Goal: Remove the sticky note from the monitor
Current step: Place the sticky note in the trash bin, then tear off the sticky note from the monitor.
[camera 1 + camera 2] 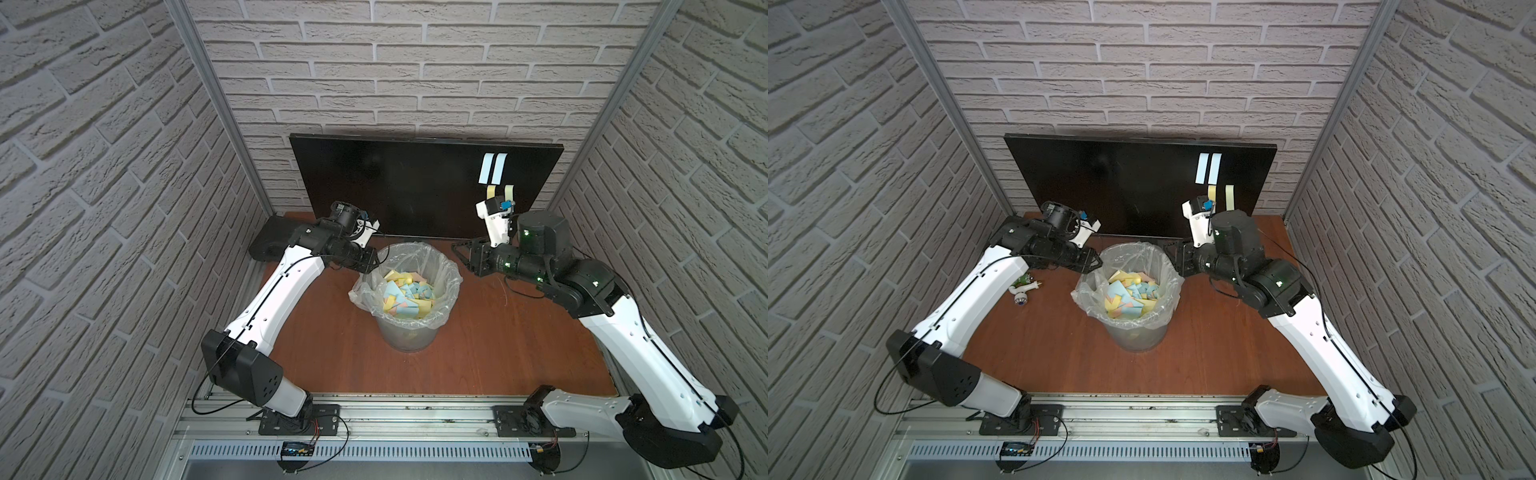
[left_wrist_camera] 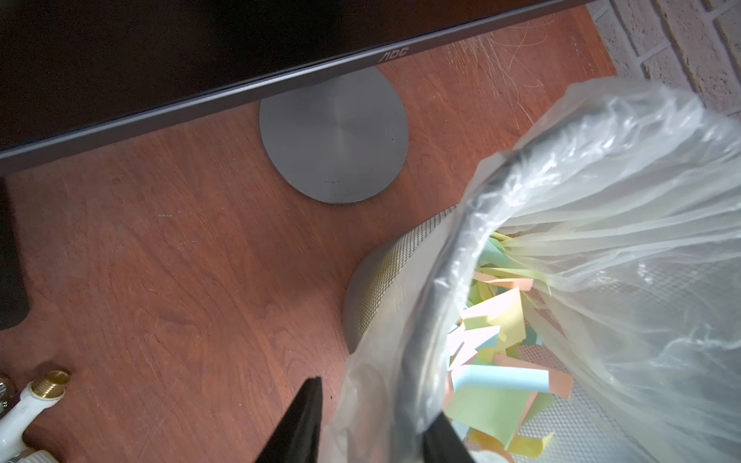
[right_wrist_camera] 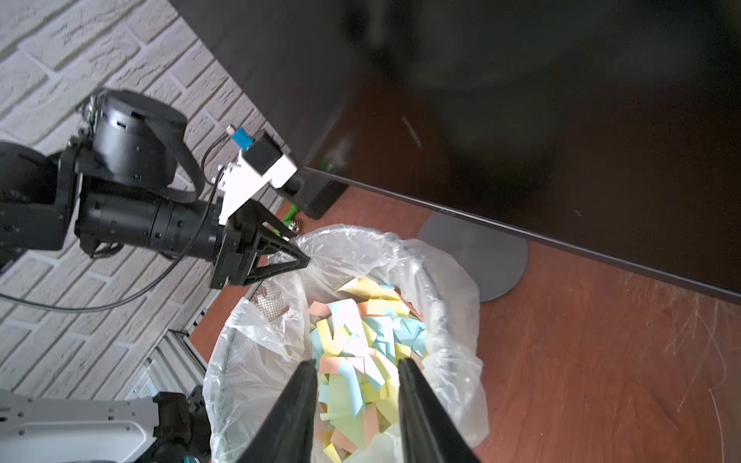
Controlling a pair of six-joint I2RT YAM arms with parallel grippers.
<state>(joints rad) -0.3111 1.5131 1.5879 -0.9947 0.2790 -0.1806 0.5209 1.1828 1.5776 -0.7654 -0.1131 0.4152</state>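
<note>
The reddish wooden surface [image 1: 498, 332] is being enclosed by brick-patterned walls [image 1: 104, 166]; around the wastebasket [image 1: 405, 291], the left end effector [image 1: 371, 261] is being kept closed, the right end effector [image 3: 355, 373] parted and empty.

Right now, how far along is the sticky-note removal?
Done: a note looks just dropped. The right pincer hangs open and empty over the mesh bin, which is full of coloured sticky notes. In hand: the left pincer grips the bin's rim. Left: pale blue and yellow strips show on the monitor; whether they are notes or reflections, I cannot tell.

Monitor [image 3: 561, 100] clear, wholly in frame.
</note>
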